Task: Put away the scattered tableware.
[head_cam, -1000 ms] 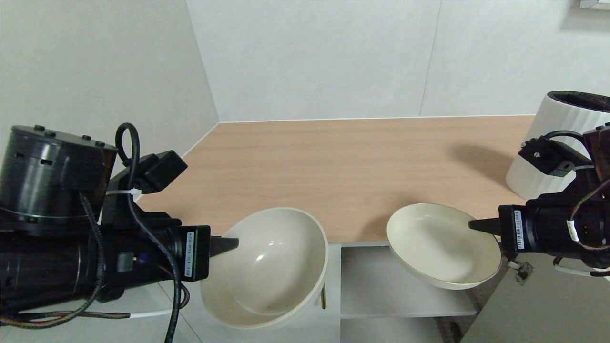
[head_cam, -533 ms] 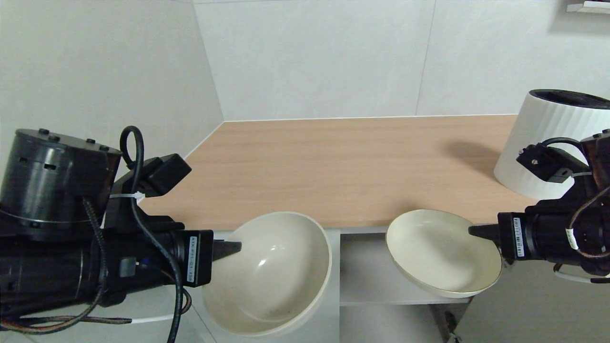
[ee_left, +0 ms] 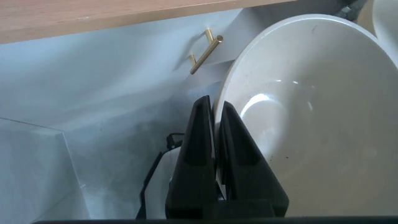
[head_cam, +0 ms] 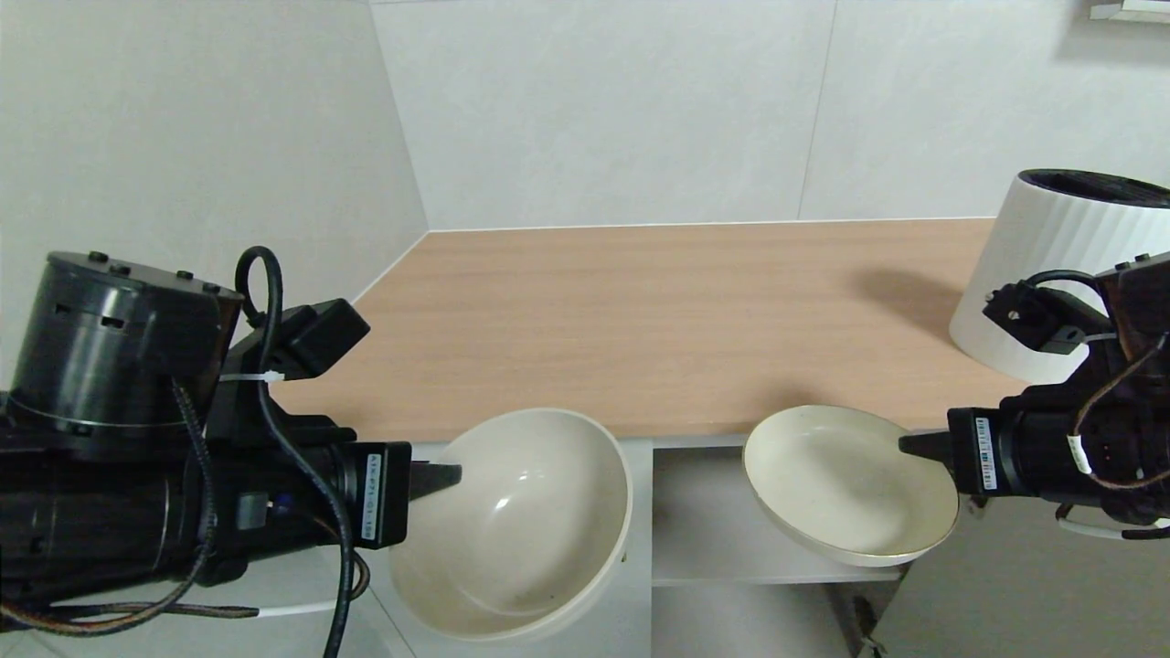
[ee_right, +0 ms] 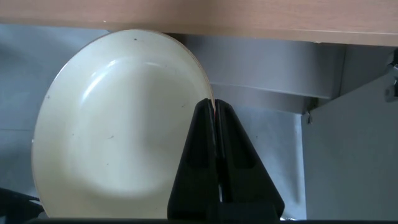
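Head view: the left gripper [head_cam: 452,475] has its jaws clamped on the rim of the bowl [head_cam: 521,530]. The bowl hangs in the air off the front edge of the bench [head_cam: 658,311], tipped on its side, its hollow facing up and toward the robot's left. The right gripper [head_cam: 905,445] has its jaws pinched on the plate [head_cam: 841,480] at the rim on the robot's right side. The plate is tilted, face up and toward the right, in front of the open cupboard shelf [head_cam: 722,548] under the bench. Each wrist carries a white label [head_cam: 373,496]; the print is too small to read. A white ribbed pot [head_cam: 1042,265] stands far right on the bench.

Left wrist view: the left gripper [ee_left: 212,109] straddles the bowl [ee_left: 311,124] wall, one jaw inside, one outside. A brass handle [ee_left: 205,51] sits on the cupboard front beyond.

Right wrist view: the right gripper [ee_right: 213,106] bites the plate [ee_right: 118,118] edge, jaws nearly together, with the bench [ee_right: 249,15] edge just past it.
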